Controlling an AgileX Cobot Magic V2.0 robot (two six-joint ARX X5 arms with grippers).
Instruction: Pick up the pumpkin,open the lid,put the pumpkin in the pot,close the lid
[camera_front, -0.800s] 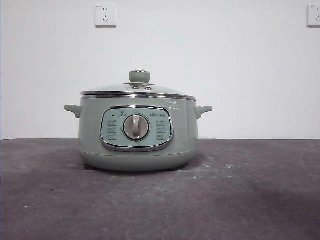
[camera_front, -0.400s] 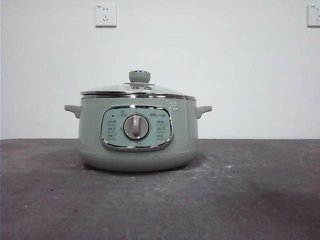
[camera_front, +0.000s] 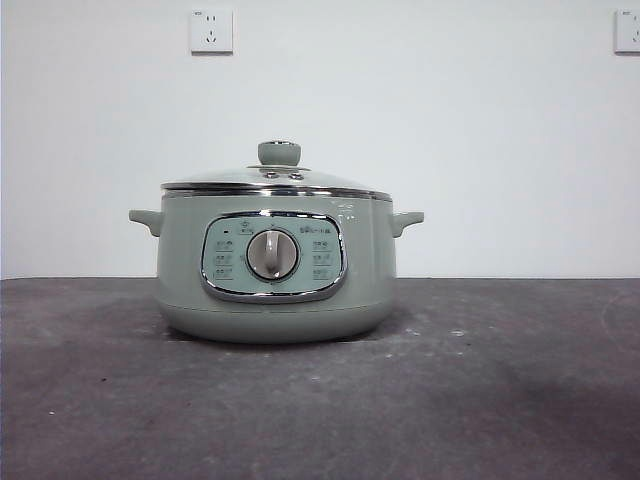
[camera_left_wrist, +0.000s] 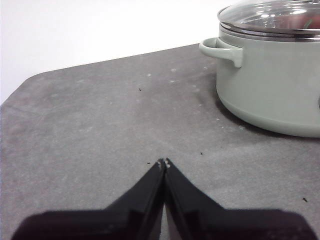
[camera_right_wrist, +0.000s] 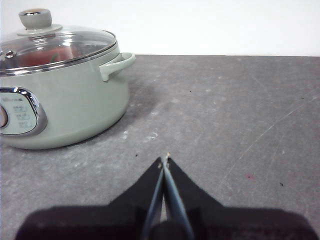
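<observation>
Pumpkin (camera_right_wrist: 42, 56) sits inside lidded pot (camera_right_wrist: 65, 100), apart from right hand (camera_right_wrist: 164, 161).

**Markings: nothing legible**

Control panel (camera_front: 273, 256) on the front of the pot (camera_front: 275, 262): two columns of small printed labels flanking the silver dial (camera_front: 272, 254), plus a line of tiny characters above it. All too small and blurred to read. Right wrist view catches the panel's edge (camera_right_wrist: 20, 112) with faint rows of print, also unreadable. Wall socket (camera_front: 211, 31) shows slot holes only; no lettering can be made out.
</observation>
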